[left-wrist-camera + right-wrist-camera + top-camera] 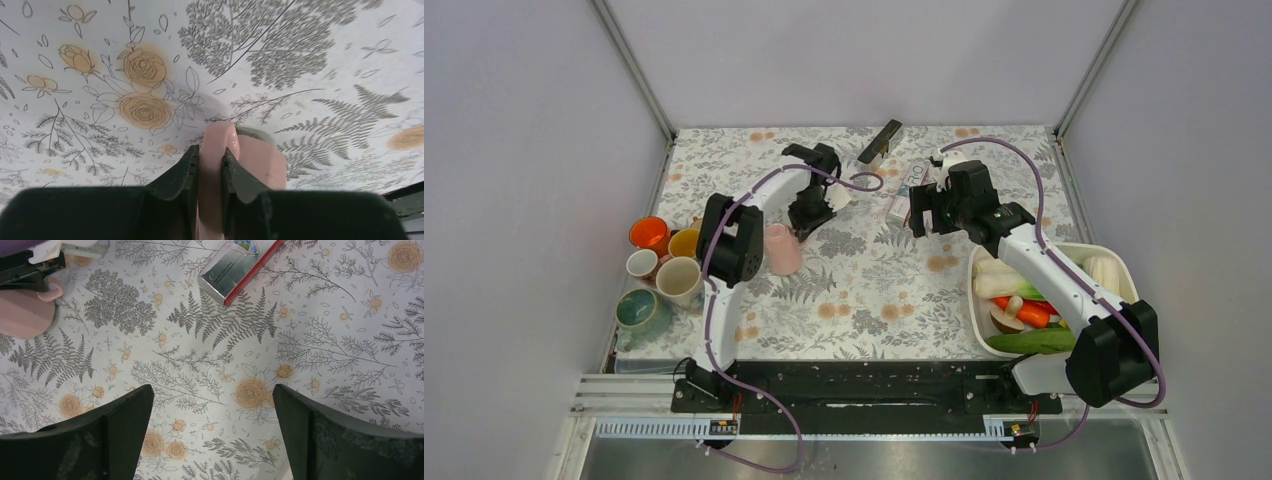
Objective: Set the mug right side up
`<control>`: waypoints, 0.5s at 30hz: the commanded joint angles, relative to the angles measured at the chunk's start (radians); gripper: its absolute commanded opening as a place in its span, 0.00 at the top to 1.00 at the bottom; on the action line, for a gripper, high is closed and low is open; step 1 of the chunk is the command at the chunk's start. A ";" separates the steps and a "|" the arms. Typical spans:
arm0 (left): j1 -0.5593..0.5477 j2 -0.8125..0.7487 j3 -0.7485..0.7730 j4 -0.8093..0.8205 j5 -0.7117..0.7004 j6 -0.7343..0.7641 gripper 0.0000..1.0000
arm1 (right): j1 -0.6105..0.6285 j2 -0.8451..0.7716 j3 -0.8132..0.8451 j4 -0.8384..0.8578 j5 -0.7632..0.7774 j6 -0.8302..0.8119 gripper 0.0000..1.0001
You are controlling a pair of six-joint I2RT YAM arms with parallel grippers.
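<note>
A pink mug [781, 248] stands upside down on the flowered tablecloth, left of centre, its flat base facing up. My left gripper [804, 226] reaches it from behind and is shut on the mug's handle [216, 150]; in the left wrist view the two black fingers [186, 167] pinch the handle, with the mug body [262, 160] just to the right. My right gripper [921, 215] hovers over the cloth at centre-right, open, with nothing between its fingers [212, 395]. The right wrist view shows the mug [25, 310] at its far left.
Several mugs cluster at the left edge: orange [649, 233], yellow [685, 242], cream [680, 280], teal [636, 308]. A white tray [1072, 246] of vegetables sits at the right. A red-and-white carton [902, 190] [235, 270] and a black object [879, 141] lie at the back.
</note>
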 commanded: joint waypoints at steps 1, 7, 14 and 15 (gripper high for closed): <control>0.002 -0.142 0.044 0.049 0.158 -0.062 1.00 | 0.002 -0.022 -0.002 0.036 -0.068 0.016 0.01; 0.022 -0.307 0.042 0.211 0.400 -0.243 1.00 | 0.005 -0.119 -0.123 0.266 -0.308 0.130 0.01; 0.056 -0.393 0.087 0.268 0.770 -0.493 1.00 | 0.127 -0.229 -0.310 0.678 -0.451 0.168 0.01; 0.056 -0.410 0.077 0.291 0.796 -0.522 1.00 | 0.151 -0.233 -0.328 0.715 -0.467 0.136 0.01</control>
